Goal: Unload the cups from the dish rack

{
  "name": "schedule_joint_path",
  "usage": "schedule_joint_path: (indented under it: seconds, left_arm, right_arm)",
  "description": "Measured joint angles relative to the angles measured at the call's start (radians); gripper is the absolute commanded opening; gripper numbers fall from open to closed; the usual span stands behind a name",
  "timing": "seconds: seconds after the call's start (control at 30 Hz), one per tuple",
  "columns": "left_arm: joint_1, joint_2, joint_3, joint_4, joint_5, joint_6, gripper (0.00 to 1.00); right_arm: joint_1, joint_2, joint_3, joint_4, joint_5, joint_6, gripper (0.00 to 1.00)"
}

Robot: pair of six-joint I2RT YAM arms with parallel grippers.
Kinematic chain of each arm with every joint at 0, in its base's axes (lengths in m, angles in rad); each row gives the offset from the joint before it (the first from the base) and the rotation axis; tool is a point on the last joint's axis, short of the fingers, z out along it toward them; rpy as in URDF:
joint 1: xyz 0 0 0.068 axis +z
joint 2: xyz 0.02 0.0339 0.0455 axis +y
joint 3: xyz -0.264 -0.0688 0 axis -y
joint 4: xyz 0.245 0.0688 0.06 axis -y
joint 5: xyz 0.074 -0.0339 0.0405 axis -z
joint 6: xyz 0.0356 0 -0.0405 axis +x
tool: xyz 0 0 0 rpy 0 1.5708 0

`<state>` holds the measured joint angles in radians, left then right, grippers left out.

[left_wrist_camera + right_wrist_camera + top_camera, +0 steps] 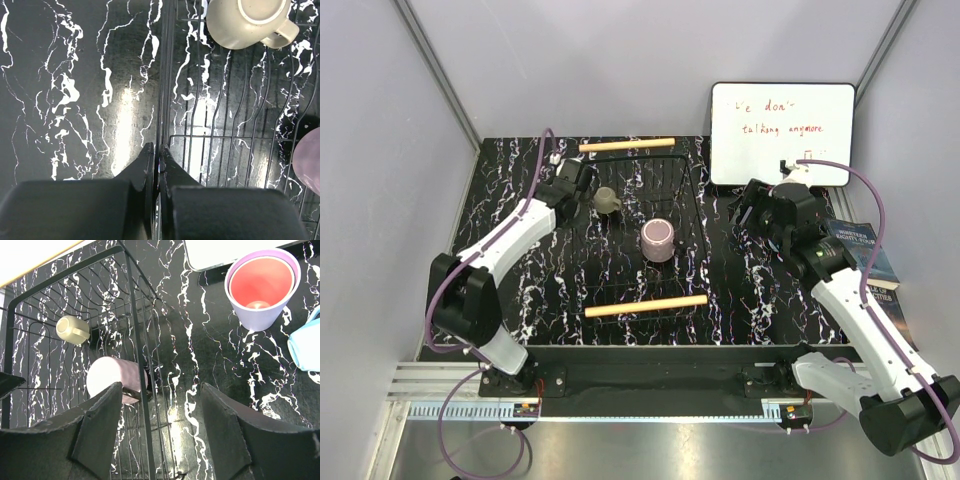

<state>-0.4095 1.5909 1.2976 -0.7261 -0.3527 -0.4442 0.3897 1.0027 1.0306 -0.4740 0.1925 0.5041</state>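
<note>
The dish rack (692,190) lies flat mid-table, a wooden bar at each end. On it are an olive-grey mug (607,200) with a handle and a mauve-pink cup (659,240), which the top view shows standing on its end (112,379). My left gripper (582,190) is at the rack's left edge. Its jaws (157,148) are pressed together with the rack's edge wire (161,100) running in between them. My right gripper (160,390) hangs open above the rack's right edge. A coral cup (260,282) nested in a lavender cup (257,315) and a light blue cup (304,345) stand on the table.
A whiteboard (782,133) with red writing lies at the back right, next to the cups on the table. A dark book (868,265) lies along the right edge under my right arm. The table top is black marble pattern (520,180).
</note>
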Motion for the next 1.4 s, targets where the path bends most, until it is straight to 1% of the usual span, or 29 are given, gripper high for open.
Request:
schedule_joint_path:
  seconds: [0.2, 0.23, 0.27, 0.3, 0.33, 0.37, 0.4, 0.43, 0.57, 0.73, 0.9, 1.0, 1.17, 1.33, 1.4]
  left_arm:
    - [0.028, -0.023, -0.027, 0.000, 0.000, 0.001, 0.00]
    - [0.034, -0.029, -0.032, -0.002, -0.002, 0.000, 0.07]
    - [0.039, -0.033, -0.034, -0.007, -0.005, -0.002, 0.16]
    - [0.042, -0.039, -0.035, -0.012, -0.012, -0.002, 0.28]
    - [0.045, -0.045, -0.037, -0.016, -0.027, -0.002, 0.68]
    - [0.047, -0.051, -0.037, -0.024, -0.050, 0.005, 0.82]
    - [0.050, -0.059, -0.037, -0.035, -0.069, 0.011, 0.93]
    - [0.055, -0.069, -0.037, -0.045, -0.084, 0.008, 0.99]
    - [0.065, -0.120, -0.037, -0.058, -0.123, 0.000, 0.99]
    - [0.066, -0.171, -0.034, -0.067, -0.132, -0.009, 0.99]
    - [0.052, -0.241, -0.014, -0.069, -0.127, -0.037, 0.99]
    - [0.011, -0.311, 0.009, -0.053, -0.124, -0.046, 0.99]
    - [-0.125, -0.394, 0.043, -0.006, -0.129, -0.055, 0.99]
    - [-0.224, -0.403, 0.029, 0.026, -0.134, -0.064, 0.99]
    - [-0.248, -0.401, 0.012, 0.036, -0.133, -0.070, 0.99]
  right_arm:
    - [0.000, -0.005, -0.005, 0.003, 0.000, 0.000, 0.71]
    - [0.000, -0.005, -0.005, 0.004, 0.000, 0.000, 0.71]
    - [0.000, -0.005, -0.005, 0.005, 0.000, 0.000, 0.71]
    - [0.000, -0.005, -0.005, 0.005, -0.001, 0.000, 0.71]
    - [0.000, -0.005, -0.005, 0.005, -0.001, 0.000, 0.72]
    - [0.000, -0.005, -0.005, 0.005, -0.001, 0.000, 0.72]
    - [0.000, -0.005, -0.005, 0.005, -0.001, 0.000, 0.72]
    - [0.000, -0.005, -0.005, 0.006, -0.002, 0.000, 0.72]
    - [0.000, -0.005, -0.005, 0.006, -0.002, 0.000, 0.72]
    - [0.000, -0.005, -0.005, 0.006, 0.004, 0.000, 0.72]
    - [-0.013, 0.034, 0.020, -0.046, 0.106, 0.013, 0.72]
    - [-0.081, 0.088, 0.031, -0.074, 0.147, 0.037, 0.72]
    - [-0.223, 0.138, 0.029, -0.119, 0.193, 0.073, 0.72]
    - [-0.365, 0.145, 0.023, -0.135, 0.187, 0.127, 0.72]
    - [-0.434, 0.148, 0.016, -0.137, 0.153, 0.158, 0.72]
